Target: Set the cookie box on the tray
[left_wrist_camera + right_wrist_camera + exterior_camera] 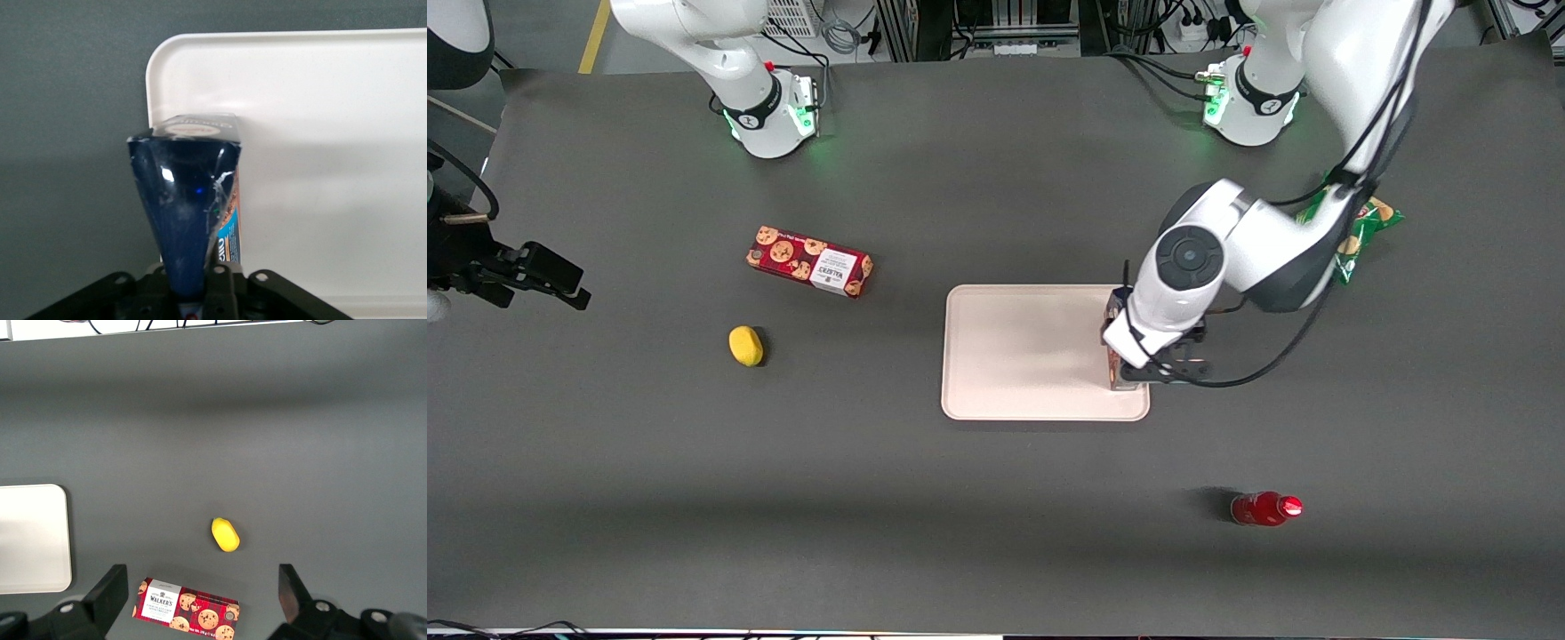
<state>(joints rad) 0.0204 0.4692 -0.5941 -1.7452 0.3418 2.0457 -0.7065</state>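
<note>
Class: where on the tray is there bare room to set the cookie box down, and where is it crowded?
Nearly the whole tray is bare, from its rim nearest the red box almost across. Only the edge toward the working arm is crowded: there the gripper holds the cookie box.

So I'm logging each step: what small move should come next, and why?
Probably lower and release: the tool is shut on the cookie box, held upright over the tray at the rim nearest the working arm.
</note>
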